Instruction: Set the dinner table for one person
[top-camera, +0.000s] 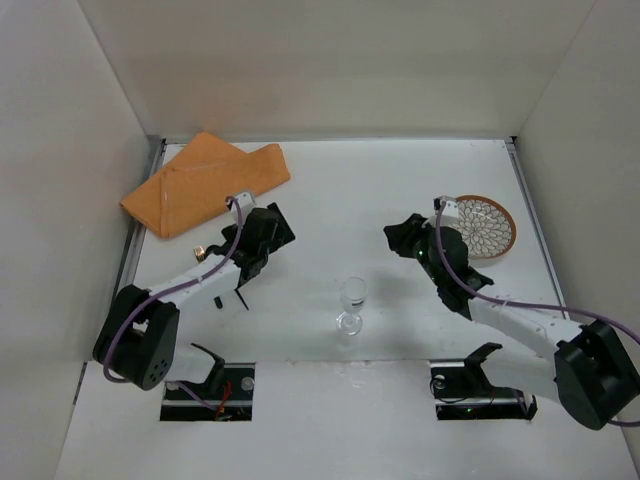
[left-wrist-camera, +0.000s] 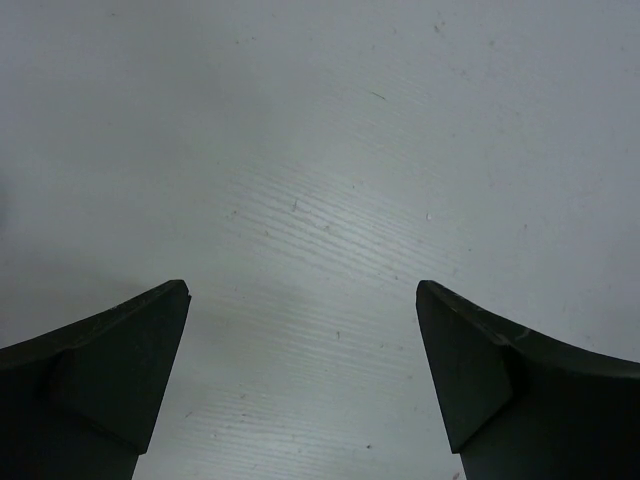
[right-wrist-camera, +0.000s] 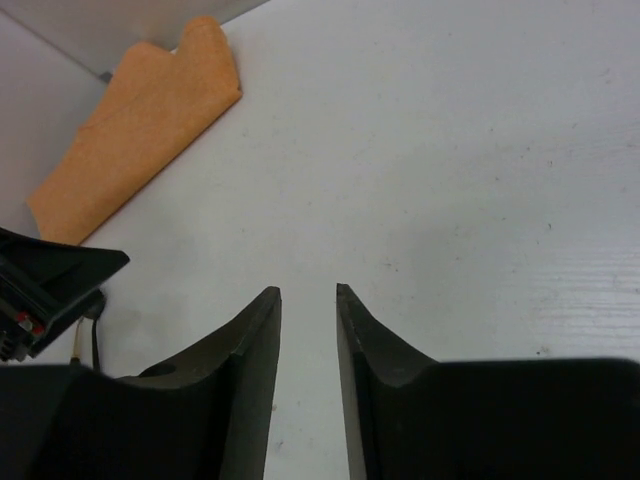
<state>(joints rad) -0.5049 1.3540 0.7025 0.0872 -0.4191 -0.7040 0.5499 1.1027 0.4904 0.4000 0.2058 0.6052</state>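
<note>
The table (top-camera: 340, 190) lies unset, cloth (top-camera: 205, 183) at its far left, plate (top-camera: 490, 225) right, glass (top-camera: 351, 300) front-middle, and with the left gripper (left-wrist-camera: 302, 288) gaping wide and the right gripper (right-wrist-camera: 308, 290) barely parted, both empty, the next move probably calls for the left reaching to grasp the cloth.

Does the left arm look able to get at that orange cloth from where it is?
Probably yes. The left end effector is open and empty, close beside the orange cloth, with only bare dinner table between them; the glass stands off to its other side.
</note>
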